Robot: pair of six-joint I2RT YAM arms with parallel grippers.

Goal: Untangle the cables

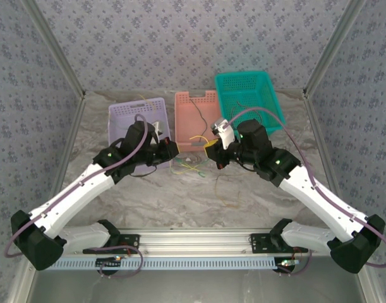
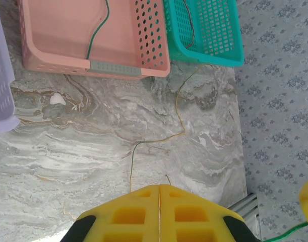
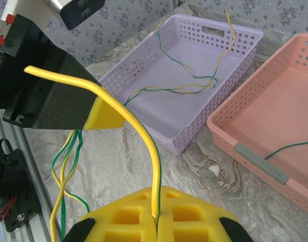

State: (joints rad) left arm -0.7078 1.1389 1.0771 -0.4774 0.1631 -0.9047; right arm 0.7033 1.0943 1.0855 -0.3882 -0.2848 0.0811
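The bench is a marble-patterned surface enclosed by patterned walls. The left arm and right arm reach inward from the near corners and converge near the bench centre.

Three perforated baskets stand in a row along the far edge. The purple basket is on the left, the pink basket is in the middle and the teal basket is on the right.

The left gripper has its yellow fingers pressed together along the centre seam. Whether a strand is caught between them cannot be determined. The right gripper has its fingers pinching a yellow cable. This cable arches up from the seam and passes over the black body of the left gripper.

The cables hang mainly as a loose bundle in the air between the two grippers, just in front of the pink basket.

- Yellow and green strands lie inside the purple basket.
- One green strand lies in the pink basket.
- A thin strand runs from the teal basket across the bench.
- Further strands hang below the left fingers.
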